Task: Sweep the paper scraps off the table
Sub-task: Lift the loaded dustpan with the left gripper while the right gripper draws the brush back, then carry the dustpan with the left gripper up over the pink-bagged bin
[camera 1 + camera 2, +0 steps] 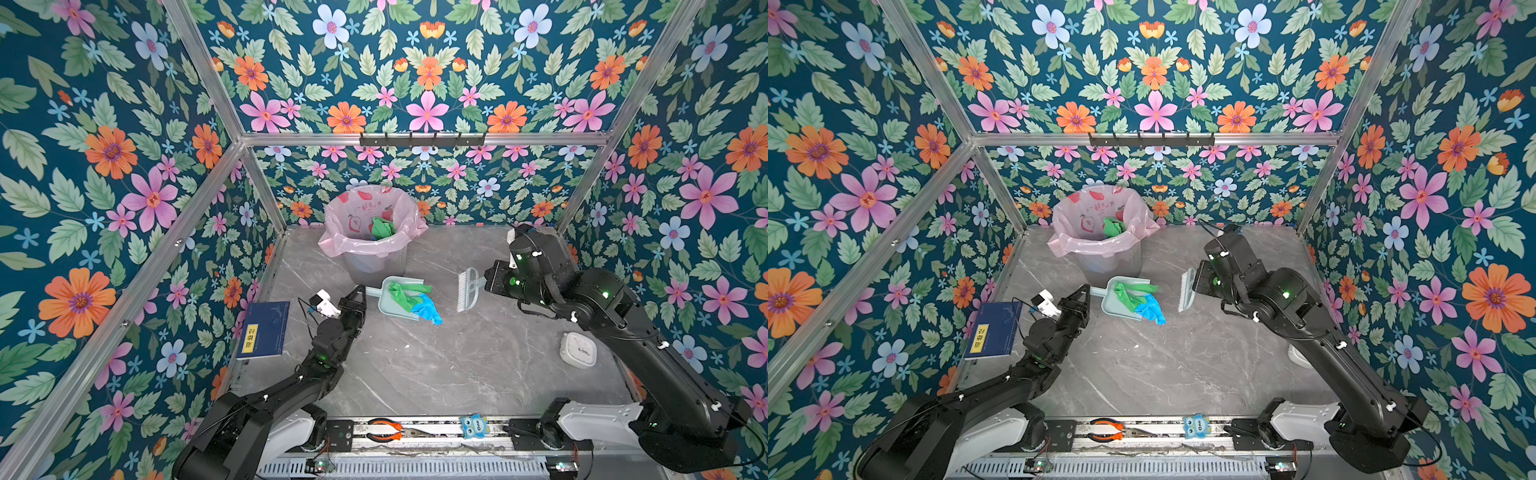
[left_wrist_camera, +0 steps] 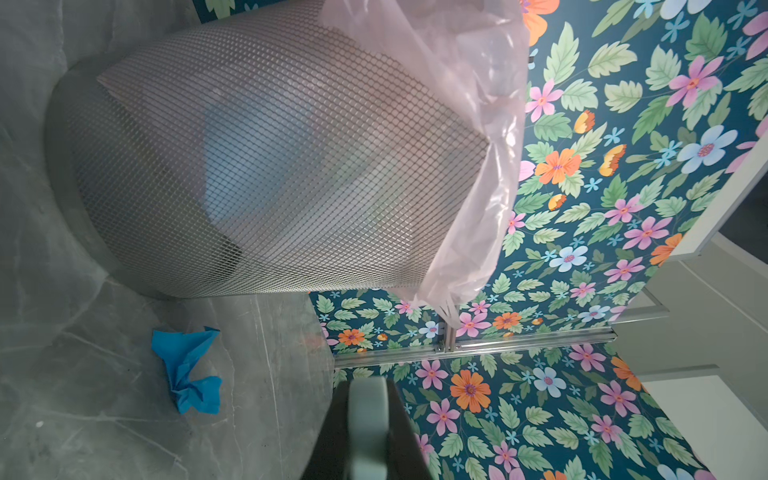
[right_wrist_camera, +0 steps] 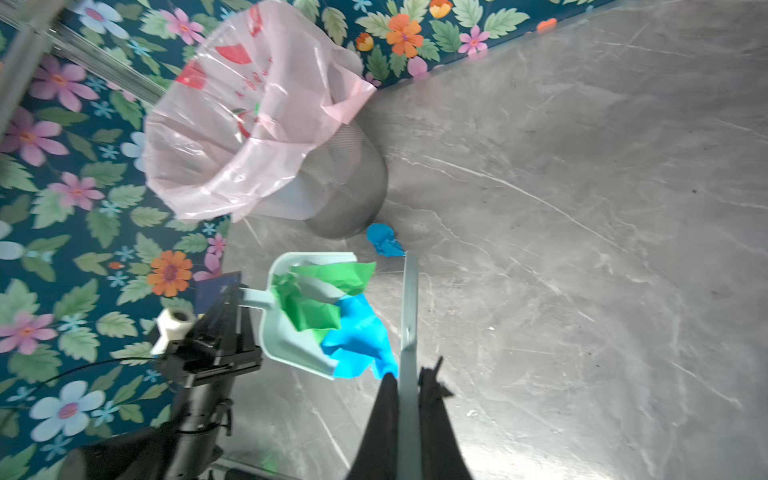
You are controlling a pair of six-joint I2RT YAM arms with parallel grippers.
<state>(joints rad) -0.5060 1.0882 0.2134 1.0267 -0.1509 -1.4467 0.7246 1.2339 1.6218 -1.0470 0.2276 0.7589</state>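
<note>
On the grey tabletop (image 1: 457, 365), mid-surface, the left claw (image 1: 360, 293) clamps the dustpan (image 1: 388, 309) handle and the right claw (image 1: 485, 282) clamps the brush (image 1: 467, 291). Scraps (image 1: 407, 296) sit in the dustpan. Next move, likely: brush the overhanging blue scrap (image 1: 430, 312) inside.

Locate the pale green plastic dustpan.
In both top views the dustpan lies centrally, in front of the lined mesh bin, its handle in the left gripper.

Top views: bright, even, diffuse light from above, sharp throughout. A soft shadow lies on the table (image 1: 457, 365) at the bin's (image 1: 374, 266) 6 o'clock. My left wrist view: dimmer, and the dustpan handle (image 2: 368, 428) nearest the lens is out of focus. My right wrist view: pale glare on the table, bin liner (image 3: 232, 137) slightly smeared.
</note>
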